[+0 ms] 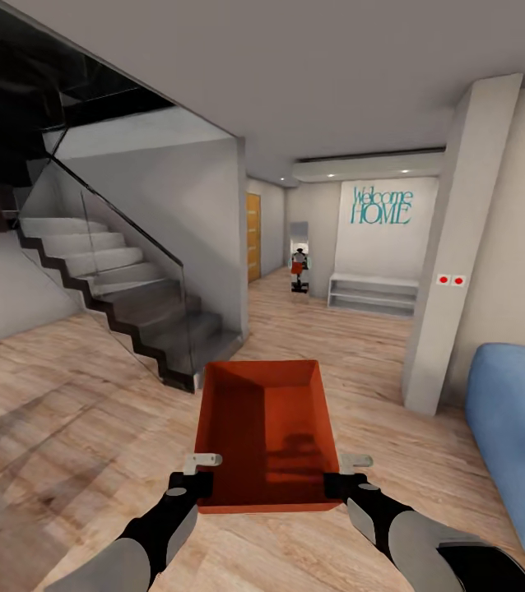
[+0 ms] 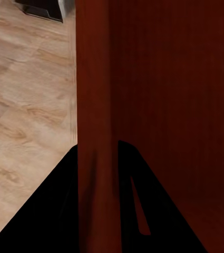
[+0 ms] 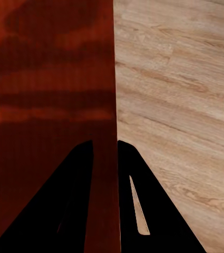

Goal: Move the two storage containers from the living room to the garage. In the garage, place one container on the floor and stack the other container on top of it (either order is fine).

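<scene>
You are carrying the storage container above the wood plank floor, long axis pointing ahead, left gripper and right gripper each pinching a side wall near its rear corners.

Light wood plank floor runs thru the whole room w/ soft shadows at left. Dark grey staircase w/ glass balustrade climbs up to the left, next to a plain grey wall. Orange-wood door sits down the hallway. Far white wall has teal "Welcome HOME" lettering above a low white shelf unit; recessed ceiling lights glow over it. Tall narrow mirror beside it. Square white pillar w/ two red-dot switches at right, blue sofa just past it. Ceiling plain grey-white.
</scene>
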Controlling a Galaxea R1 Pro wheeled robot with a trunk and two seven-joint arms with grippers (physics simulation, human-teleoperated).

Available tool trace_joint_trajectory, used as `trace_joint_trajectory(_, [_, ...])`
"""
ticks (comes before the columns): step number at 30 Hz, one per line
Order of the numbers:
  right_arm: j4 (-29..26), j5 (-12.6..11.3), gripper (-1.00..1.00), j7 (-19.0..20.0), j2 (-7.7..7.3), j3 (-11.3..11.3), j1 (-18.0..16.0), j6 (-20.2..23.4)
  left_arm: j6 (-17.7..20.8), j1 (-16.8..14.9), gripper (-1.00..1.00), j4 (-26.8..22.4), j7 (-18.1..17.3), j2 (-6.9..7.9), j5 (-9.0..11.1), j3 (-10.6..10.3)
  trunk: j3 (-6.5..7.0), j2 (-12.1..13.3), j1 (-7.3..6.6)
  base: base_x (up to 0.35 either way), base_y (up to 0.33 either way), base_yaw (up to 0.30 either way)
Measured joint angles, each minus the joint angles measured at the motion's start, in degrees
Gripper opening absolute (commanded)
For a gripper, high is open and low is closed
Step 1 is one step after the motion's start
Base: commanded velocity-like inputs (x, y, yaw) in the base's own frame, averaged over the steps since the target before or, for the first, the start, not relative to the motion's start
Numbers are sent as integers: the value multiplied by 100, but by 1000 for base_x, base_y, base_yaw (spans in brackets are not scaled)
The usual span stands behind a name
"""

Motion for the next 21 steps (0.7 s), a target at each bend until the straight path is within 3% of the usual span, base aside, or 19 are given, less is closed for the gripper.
trace_joint_trajectory(21, [-1, 3, -100, -16, 7, 0, -1, 0, 17, 0, -100, -13, 11, 1, -3, -8, 0, 0, 0, 321, 0, -284])
